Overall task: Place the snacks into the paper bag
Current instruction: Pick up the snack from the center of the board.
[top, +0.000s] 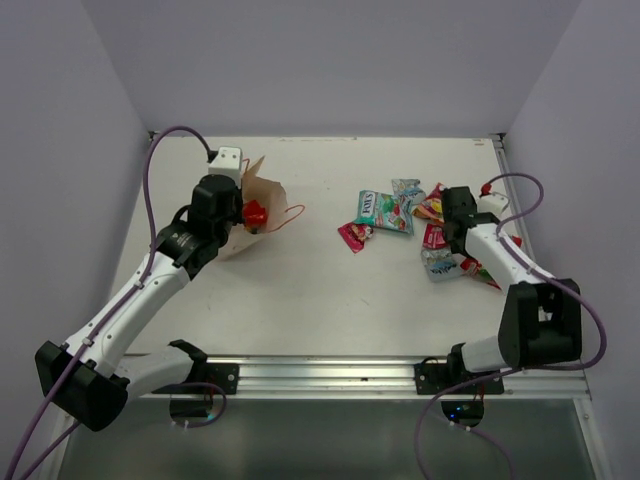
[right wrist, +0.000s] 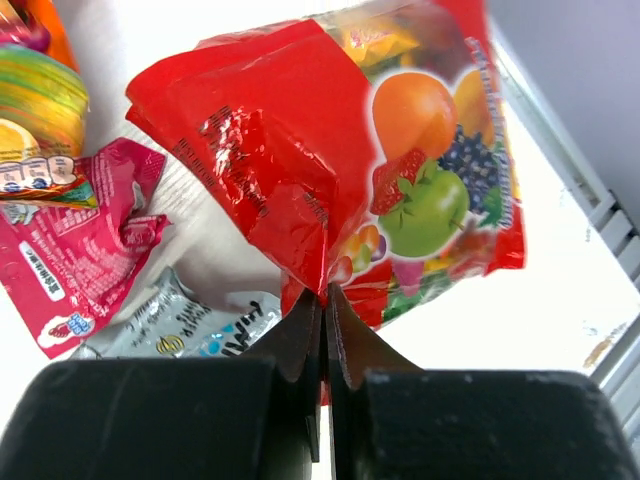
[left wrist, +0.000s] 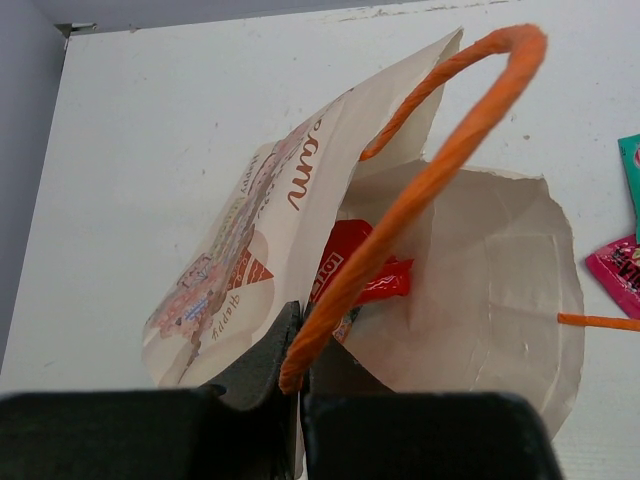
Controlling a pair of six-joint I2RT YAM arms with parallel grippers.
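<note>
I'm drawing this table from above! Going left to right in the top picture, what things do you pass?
paper bag → magenta packet → FOX'S packet → light blue packet

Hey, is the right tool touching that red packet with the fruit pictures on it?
Touching. The right wrist view shows the right tool pinched shut on the lower edge of the red fruit packet, with no gap between them.

I see bright, even light from above. The white desk glows and shadows are soft. Glare spots shine on the red packet. The right claw looks a bit blurry.
</note>
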